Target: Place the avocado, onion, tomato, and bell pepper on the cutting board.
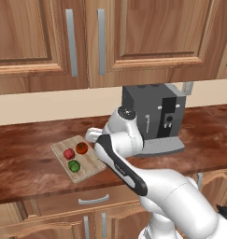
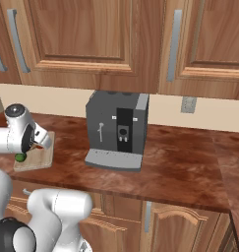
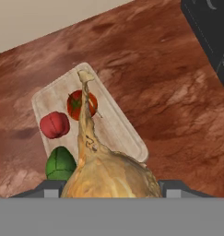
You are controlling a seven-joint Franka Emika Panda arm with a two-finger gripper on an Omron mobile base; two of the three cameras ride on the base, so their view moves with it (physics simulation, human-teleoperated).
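Pale tan onion, stalk pointing away, is being held clenched between dark fingers directly above the light-wood cutting board.

- A dark grey coffee machine stands on the reddish-brown marbled surface.
- Behind it runs a cream wall with an outlet.
- Above it hang wooden cabinets with grey handles.
- Below it sit wooden drawers.

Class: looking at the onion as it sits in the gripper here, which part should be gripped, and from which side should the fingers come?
Grip the onion across its round bulb, fingers either side, away from the stalk. The bulb is broad and firm; the stalk is thin and tapering.
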